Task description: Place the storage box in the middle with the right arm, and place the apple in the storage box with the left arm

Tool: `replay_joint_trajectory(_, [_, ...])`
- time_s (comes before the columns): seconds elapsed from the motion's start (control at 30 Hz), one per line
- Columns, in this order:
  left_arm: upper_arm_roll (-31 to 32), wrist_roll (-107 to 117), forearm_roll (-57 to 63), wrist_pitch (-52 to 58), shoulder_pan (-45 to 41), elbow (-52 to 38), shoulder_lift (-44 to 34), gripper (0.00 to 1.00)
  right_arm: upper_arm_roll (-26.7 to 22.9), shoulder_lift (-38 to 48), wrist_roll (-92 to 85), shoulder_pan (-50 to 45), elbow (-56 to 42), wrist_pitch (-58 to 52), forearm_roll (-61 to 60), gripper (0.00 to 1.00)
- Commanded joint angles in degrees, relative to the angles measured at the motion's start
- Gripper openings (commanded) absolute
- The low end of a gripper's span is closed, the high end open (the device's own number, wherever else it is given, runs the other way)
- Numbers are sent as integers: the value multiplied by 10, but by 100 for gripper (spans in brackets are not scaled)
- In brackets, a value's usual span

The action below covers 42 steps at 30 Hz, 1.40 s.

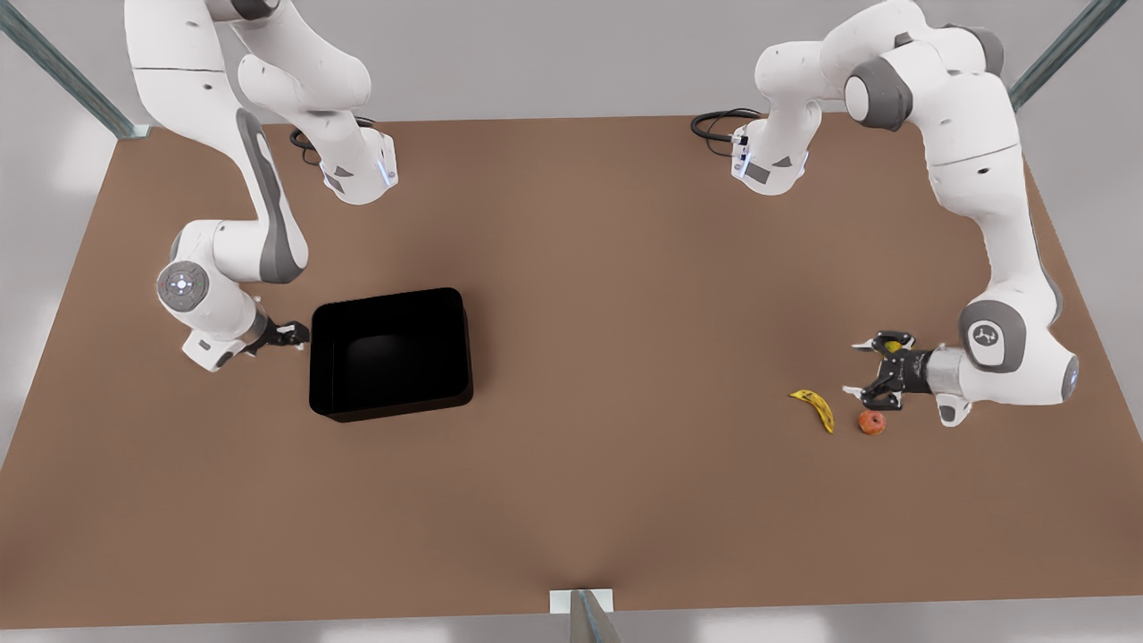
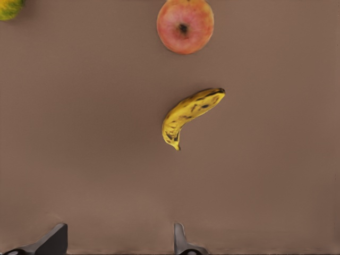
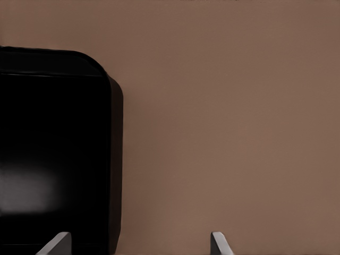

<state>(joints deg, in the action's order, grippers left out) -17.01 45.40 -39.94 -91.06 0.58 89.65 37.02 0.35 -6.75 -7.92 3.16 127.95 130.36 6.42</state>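
Note:
The black storage box [image 1: 393,406] sits left of centre in the front view. My right gripper [image 1: 296,335] is at its left wall, open; in the right wrist view the box's wall [image 3: 115,159] lies between the gripper's [image 3: 137,245] spread fingertips. On the front view's right, the red-orange apple [image 1: 872,422] [image 2: 185,25] rests on the table. My left gripper [image 1: 859,368] [image 2: 118,241] hovers open just behind the apple, holding nothing.
A yellow banana [image 1: 814,408] [image 2: 191,114] lies beside the apple, toward the table's middle. A yellow-green lumpy fruit [image 1: 891,344] [image 2: 8,8] sits partly hidden behind the left gripper. The brown table [image 1: 625,313] spreads wide between box and fruits.

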Motion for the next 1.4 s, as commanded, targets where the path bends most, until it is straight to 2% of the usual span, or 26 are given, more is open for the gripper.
replay_joint_trajectory(0.0, [0, 2, -232, 0, 9, 0, 10, 100, 0, -3, 0, 5, 0, 1, 0, 100])
replay_joint_trajectory(0.07, [0, 4, -306, -40, 14, 0, 38, 100, 0, -27, 0, 3, -2, 3, -32, 100])
replay_joint_trajectory(0.2, [2, 2, -348, -32, 98, -2, 77, 100, 0, -58, 0, -4, -14, 5, -33, 100])
replay_joint_trajectory(0.27, [2, -1, -365, -30, 113, -4, 90, 100, 0, -74, 0, -15, -17, 5, -35, 100])
replay_joint_trajectory(0.5, [16, -7, -400, -26, 116, -6, 132, 100, 0, -120, 0, -17, -20, 11, -38, 98])
replay_joint_trajectory(0.53, [16, -7, -407, -27, 116, -5, 135, 100, 0, -121, -1, -18, -21, 10, -38, 71])
replay_joint_trajectory(0.57, [16, -9, -407, -27, 116, -5, 136, 100, 0, -121, -1, -22, -21, 9, -38, 52])
replay_joint_trajectory(0.6, [17, -13, -408, -26, 116, -5, 139, 99, 0, -127, -1, -25, -24, 7, -38, 41])
replay_joint_trajectory(0.73, [16, -15, -421, -26, 116, -5, 156, 98, 0, -130, -1, -25, -25, 1, -37, 38])
replay_joint_trajectory(0.83, [15, -16, -439, -21, 144, -8, 180, 98, 2, -134, -2, -23, -30, -12, -37, 30])
replay_joint_trajectory(1.0, [15, -58, -454, -10, 152, -14, 201, 98, 2, -134, -6, -23, -34, -13, -37, 22])
replay_joint_trajectory(1.23, [16, -54, -467, -12, 152, -23, 207, 97, 2, -133, -8, -23, -39, -13, -37, 21])
replay_joint_trajectory(1.37, [29, -53, -467, -16, 152, -22, 204, 86, 7, -127, -9, -25, -51, -15, -37, 21])
